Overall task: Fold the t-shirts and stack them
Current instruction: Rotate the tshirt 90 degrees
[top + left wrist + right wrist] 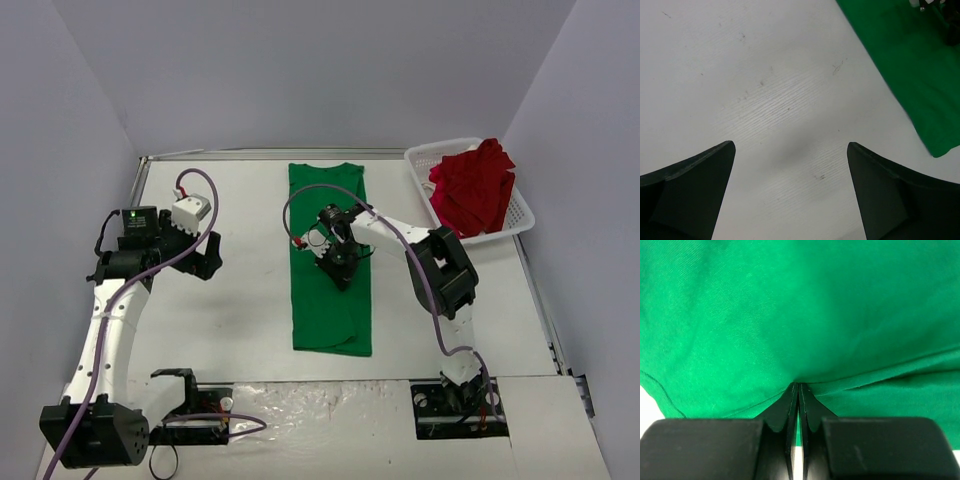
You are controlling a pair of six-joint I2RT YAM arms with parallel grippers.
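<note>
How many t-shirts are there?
2. The bright green cloth t-shirt lies mid-table; the deep red cloth t-shirt sits crumpled in the white plastic lattice basket. More could hide beneath.

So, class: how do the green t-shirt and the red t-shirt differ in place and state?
The green t-shirt lies flat in a long strip on the table; the red t-shirt sits crumpled in the white basket. The right gripper pinches the green t-shirt; no gripper holds the red t-shirt. Both are plain cloth.
</note>
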